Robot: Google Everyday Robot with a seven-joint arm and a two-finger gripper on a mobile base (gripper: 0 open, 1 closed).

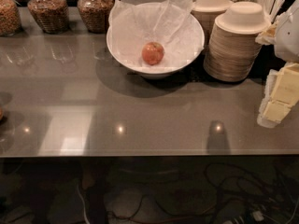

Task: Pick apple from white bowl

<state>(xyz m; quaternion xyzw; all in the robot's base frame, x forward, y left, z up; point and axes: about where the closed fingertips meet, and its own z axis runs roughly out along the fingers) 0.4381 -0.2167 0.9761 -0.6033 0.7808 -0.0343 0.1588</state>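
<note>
Small round reddish-orange apple (153, 53), paler yellowish patches, lying in wide glossy white paper-lined bowl (154, 72) at twelve o'clock. At three o'clock, cream-coloured gripper (280, 97), cut off by edge; opening impossible to tell.

Claw (279, 99) cropped by right edge; jars (49, 13) cut off at top.

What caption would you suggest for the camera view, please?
Apple in the paper-lined white bowl on a counter beside stacked paper bowls; end effector partly in view.
</note>
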